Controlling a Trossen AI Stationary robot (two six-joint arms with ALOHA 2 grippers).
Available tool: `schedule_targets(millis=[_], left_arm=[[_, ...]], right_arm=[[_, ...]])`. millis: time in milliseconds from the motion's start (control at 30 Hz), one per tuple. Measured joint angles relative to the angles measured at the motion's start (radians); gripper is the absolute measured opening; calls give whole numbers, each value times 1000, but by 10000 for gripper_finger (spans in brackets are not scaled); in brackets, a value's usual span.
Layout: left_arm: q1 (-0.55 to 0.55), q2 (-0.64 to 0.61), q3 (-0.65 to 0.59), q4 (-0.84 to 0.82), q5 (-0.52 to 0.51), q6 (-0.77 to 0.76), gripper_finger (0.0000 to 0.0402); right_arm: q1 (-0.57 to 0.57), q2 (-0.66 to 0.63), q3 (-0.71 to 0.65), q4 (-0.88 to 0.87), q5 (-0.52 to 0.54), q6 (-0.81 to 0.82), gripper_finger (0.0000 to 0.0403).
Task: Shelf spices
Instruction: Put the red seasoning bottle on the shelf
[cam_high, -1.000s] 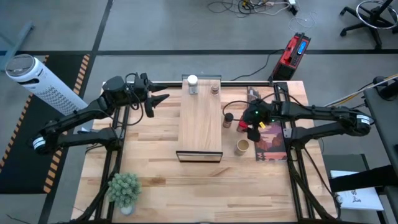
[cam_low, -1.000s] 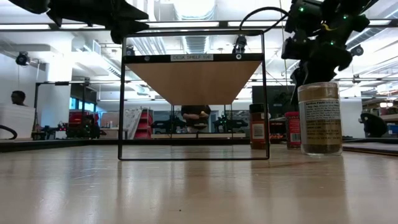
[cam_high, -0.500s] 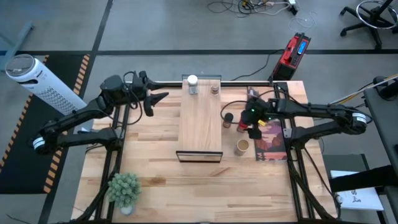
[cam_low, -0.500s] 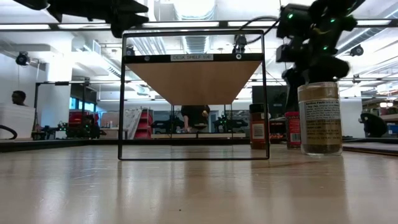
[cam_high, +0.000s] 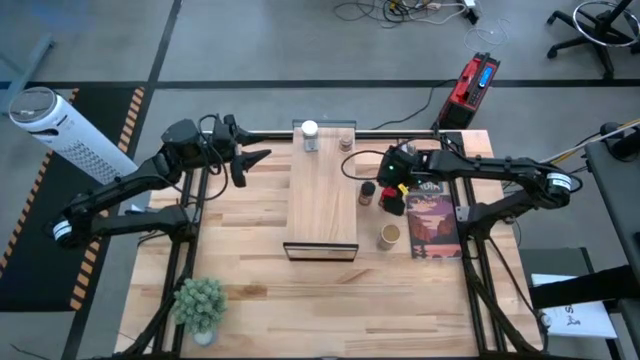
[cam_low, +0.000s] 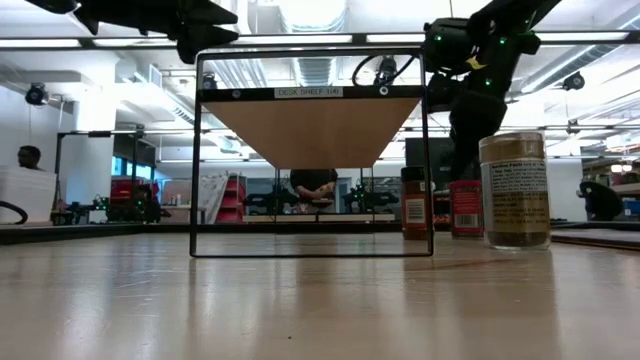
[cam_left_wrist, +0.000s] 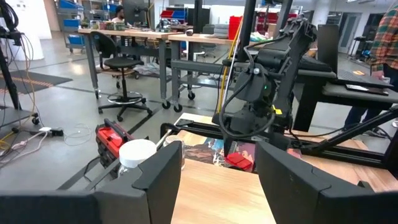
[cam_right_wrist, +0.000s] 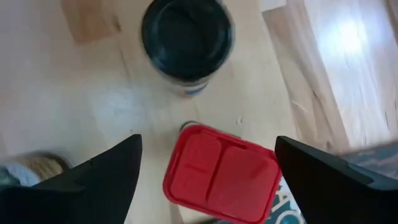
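Directly below my right gripper (cam_right_wrist: 205, 162), fingers spread wide, sits the red tin (cam_right_wrist: 221, 173), square with rounded corners and a ribbed lid, on the plank tabletop (cam_right_wrist: 81, 106). Just beside it stands the round black-lidded jar (cam_right_wrist: 186, 38). Toward the near edge is the tan-topped jar (cam_high: 388, 236). My left gripper (cam_high: 252, 160) hovers open beside the pale shelf (cam_high: 322, 205), where the white-capped jar (cam_high: 309, 134) stands at the back.

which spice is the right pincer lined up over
The red tin: it sits between the open right pincer fingers, while the black-lidded jar stands just beyond them.
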Motion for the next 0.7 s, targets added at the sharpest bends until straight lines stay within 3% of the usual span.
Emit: schedule_targets(millis=[167,267,500,700], left_arm=[[0,-1,0,-19,1,1,192],[0,-1,0,-24,1,17,195],[-1,-1,0,-25,1,37,195],[-1,-1,-1,-21,1,36,195]], right_arm=[[1,-24,0,-3,6,163,344],[0,-26,0,-8,8,175,344],[-1,-26,9,-48,-44,-196,344],[-6,-24,89,-104,-55,-352,344]])
